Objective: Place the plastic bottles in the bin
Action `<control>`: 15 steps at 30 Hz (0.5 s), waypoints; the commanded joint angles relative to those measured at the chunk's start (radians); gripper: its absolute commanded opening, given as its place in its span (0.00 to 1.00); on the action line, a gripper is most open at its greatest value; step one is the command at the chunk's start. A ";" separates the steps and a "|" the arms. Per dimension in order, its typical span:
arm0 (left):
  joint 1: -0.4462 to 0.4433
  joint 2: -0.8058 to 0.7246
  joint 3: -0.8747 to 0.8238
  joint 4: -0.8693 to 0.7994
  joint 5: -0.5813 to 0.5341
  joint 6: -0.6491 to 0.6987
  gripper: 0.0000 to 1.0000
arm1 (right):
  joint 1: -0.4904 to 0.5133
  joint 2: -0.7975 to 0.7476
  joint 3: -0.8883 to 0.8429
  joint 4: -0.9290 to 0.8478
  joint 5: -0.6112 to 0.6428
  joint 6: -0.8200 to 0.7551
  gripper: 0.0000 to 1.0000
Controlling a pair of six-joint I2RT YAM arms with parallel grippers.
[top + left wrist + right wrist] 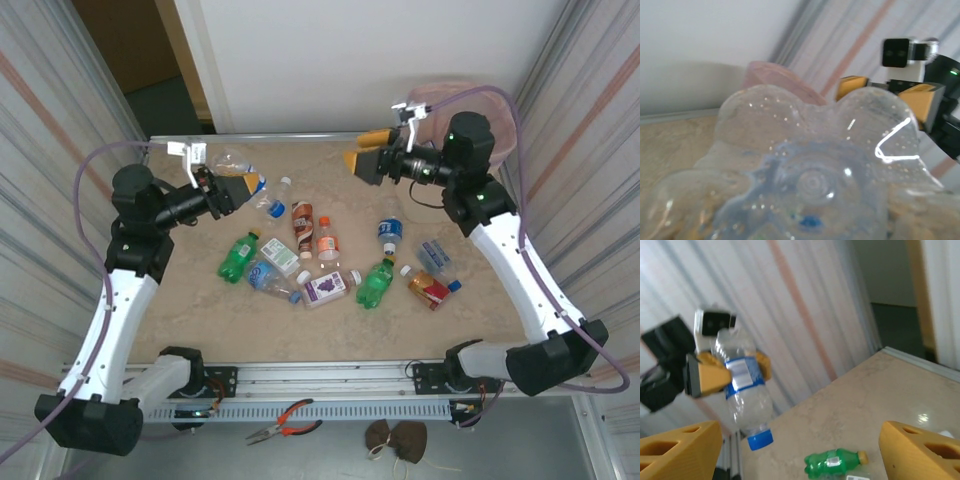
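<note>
My left gripper [243, 187] is shut on a clear plastic bottle [234, 163] with a blue label and blue cap, held above the table's back left. In the left wrist view its bumpy base [810, 170] hides my fingers. In the right wrist view that bottle [742, 385] hangs cap down between the left gripper's yellow fingers [710, 376]. My right gripper [365, 151] is open and empty, raised at the back right beside the pale pink bin [488, 112]. Its fingers [920, 450] stand wide apart. Several more bottles [330, 288] lie mid-table, among them a green one [832, 462].
The bin [775, 80] stands in the far right corner against the striped side wall. Striped walls close both sides of the table. Pliers [285, 420] lie off the table's near rail. Bare tabletop [200, 310] lies along the near edge and left side.
</note>
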 commanded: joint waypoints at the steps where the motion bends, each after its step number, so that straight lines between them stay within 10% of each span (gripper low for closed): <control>1: -0.055 0.010 0.068 0.029 0.069 0.117 0.59 | 0.054 -0.039 -0.002 -0.008 -0.085 -0.174 0.84; 15: -0.261 0.113 0.215 -0.049 0.102 0.258 0.57 | 0.228 -0.037 0.004 -0.118 -0.111 -0.387 0.88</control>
